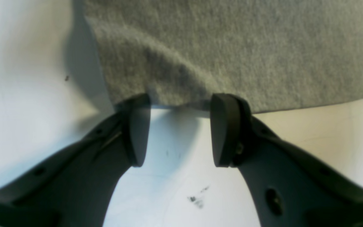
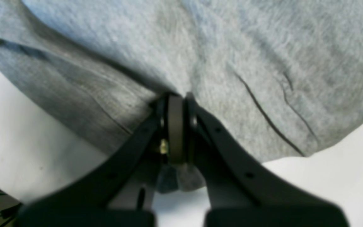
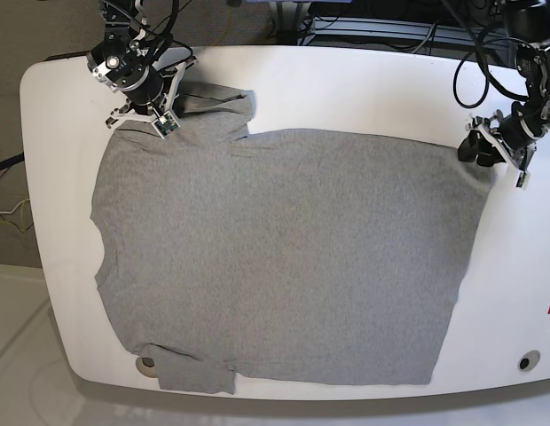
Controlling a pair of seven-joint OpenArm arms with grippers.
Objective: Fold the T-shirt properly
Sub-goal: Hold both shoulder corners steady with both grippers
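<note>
One T-shirt [image 3: 284,257] corner in right gripper [image 2: 176,94].

grey t-shirt [image 3: 284,257] spread flat (plain side up) on white table [image 3: 346,89], grippers at corners.

The right arm reaches in at about ten o'clock in the base view, wrist bent down, cables trailing behind it. The right gripper [image 2: 176,126] has its jaws pressed together, pinching a fold of the T-shirt [image 3: 284,257]. The left arm comes in at about two o'clock. The left gripper [image 1: 180,129] holds its jaws apart, clamping nothing, its fingertips [image 1: 222,126] right at the cloth's edge.
</note>
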